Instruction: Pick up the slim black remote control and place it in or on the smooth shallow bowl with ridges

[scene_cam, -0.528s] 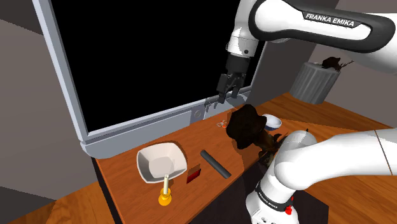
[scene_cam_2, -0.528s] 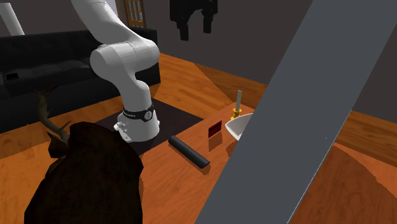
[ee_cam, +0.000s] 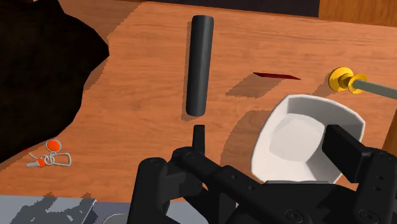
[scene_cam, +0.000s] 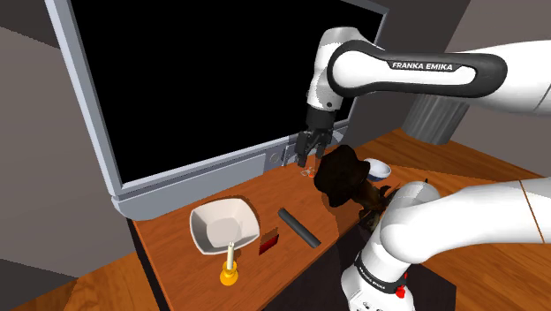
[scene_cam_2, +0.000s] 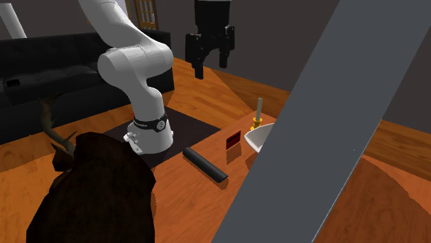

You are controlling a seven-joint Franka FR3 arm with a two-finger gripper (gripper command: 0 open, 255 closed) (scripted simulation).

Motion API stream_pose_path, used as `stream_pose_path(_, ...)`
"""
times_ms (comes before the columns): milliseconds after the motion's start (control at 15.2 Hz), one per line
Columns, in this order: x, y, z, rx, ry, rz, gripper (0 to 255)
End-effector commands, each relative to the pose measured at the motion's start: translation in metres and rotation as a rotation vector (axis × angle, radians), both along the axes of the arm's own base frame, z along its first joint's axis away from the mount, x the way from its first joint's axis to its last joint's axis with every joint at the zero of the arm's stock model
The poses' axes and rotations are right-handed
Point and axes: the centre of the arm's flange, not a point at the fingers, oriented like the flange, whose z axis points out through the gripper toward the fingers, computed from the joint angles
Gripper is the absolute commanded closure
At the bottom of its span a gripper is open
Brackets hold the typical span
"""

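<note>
Hanging high above the bench (scene_cam: 168, 237), the fingers (ee_cam: 343, 146) stand wide apart and hold nothing. No object is in contact with them. They are positioned over the bench's far edge, close to the grey lower frame of a large screen (scene_cam: 190, 177).

From the fingers, the remote control (ee_cam: 199, 63) lies ahead and below, toward the bench edge on the stand's side. Its long axis points away from the fingers and crosses the line between them at nearly a right angle. Closing would therefore bear on its narrow width, so little wrist rotation appears necessary. In the wrist view the remote control lines up with the thinner-looking finger rather than with the gap. A sideways correction is therefore judged necessary, along with the advance and descent.

The remote control (scene_cam: 298, 227) is a slim, plain black bar lying flat on the wood. No buttons can be made out.

The white shallow bowl (scene_cam: 212, 231) sits empty, near the remote control but apart from it. A small dark red card (scene_cam: 269, 241) lies between the two. A yellow candle holder (scene_cam: 230, 272) stands at the bench's end, beyond the bowl. A dark brown mass (scene_cam: 343, 175) occupies the opposite end, and a key ring with orange tags (ee_cam: 51, 153) lies beside it.
</note>
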Motion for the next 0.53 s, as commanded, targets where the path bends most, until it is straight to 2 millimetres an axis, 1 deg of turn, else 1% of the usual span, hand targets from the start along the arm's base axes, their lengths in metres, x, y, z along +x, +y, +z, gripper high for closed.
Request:
stream_pose_path(0, 0.004, -0.002, -0.026, -0.002, 0.014, -0.009, 0)
stream_pose_path(462, 0.008, -0.013, -0.118, -0.009, 0.066, -0.041, 0)
